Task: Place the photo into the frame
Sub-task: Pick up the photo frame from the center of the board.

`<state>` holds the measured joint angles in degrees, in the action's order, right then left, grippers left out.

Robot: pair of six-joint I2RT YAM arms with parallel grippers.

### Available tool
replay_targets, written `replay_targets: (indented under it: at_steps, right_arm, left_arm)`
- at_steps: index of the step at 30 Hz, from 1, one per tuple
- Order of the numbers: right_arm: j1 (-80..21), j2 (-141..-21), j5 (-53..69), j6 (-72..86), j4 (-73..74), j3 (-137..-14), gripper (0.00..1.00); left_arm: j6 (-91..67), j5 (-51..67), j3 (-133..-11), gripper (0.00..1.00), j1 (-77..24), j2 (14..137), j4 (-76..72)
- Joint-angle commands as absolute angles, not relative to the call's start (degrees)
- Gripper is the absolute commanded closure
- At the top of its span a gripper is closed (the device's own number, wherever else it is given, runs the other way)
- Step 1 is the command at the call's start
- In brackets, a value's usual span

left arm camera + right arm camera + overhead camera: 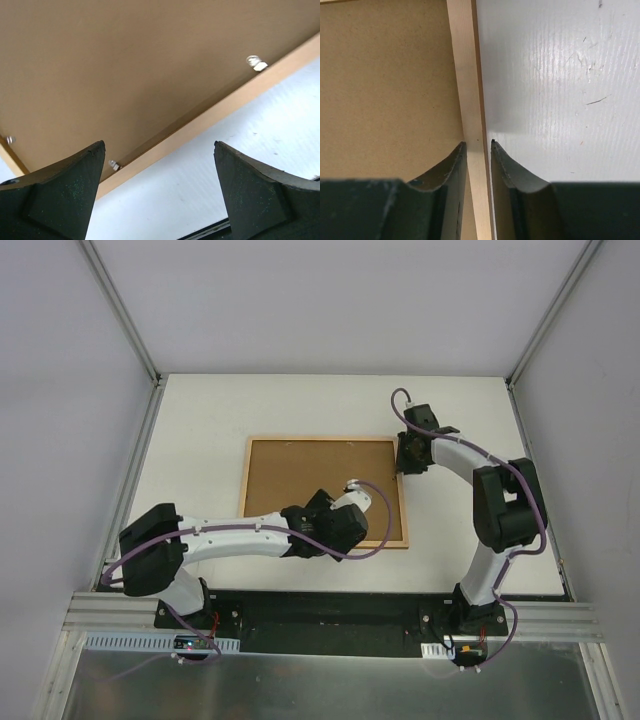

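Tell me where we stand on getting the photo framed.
Done: the backing board sits inside the frame, which lies face down; the photo is not visible, so I cannot confirm it is underneath. In hand: the right gripper straddles the right rail; the left gripper hangs open over the near rail, holding nothing. Left: probably securing the metal tabs.

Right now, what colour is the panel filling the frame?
The panel is plain mid-brown with no pattern; the top view shows it best.
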<state>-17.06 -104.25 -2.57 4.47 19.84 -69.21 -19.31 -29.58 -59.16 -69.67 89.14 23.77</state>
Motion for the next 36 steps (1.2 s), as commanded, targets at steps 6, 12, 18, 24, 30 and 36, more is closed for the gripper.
replay_targets:
  at_steps: [6, 12, 18, 24, 30, 36]
  right_arm:
    - [-18.28, -106.61, -3.87, 3.52, 24.78, -73.04, 0.66]
    - [-18.72, -108.28, -4.66, 3.25, 26.36, -75.23, 0.76]
    - [-19.42, -107.24, -7.38, 2.46, 31.37, -78.83, 0.99]
    - [-19.42, -103.1, -8.79, 1.93, 37.87, -81.56, 0.99]
    - [-19.51, -100.81, -9.58, 2.02, 43.15, -84.02, 0.99]
    - [-19.77, -100.9, -9.58, 2.81, 46.66, -86.39, 0.99]
  left_arm:
    - [-3.88, -27.24, -60.29, 0.13, -76.19, 90.35, 14.85]
    - [2.71, -30.94, -56.0, 0.14, -79.97, 90.36, 7.32]
    - [10.8, -25.5, -45.63, 0.14, -81.21, 84.82, -9.47]
    - [18.27, -24.0, -41.31, 0.14, -82.18, 85.07, -18.36]
    - [23.81, -26.27, -40.52, 0.15, -83.84, 89.11, -24.68]
    - [26.54, -32.41, -39.91, 0.16, -85.34, 93.51, -31.09]
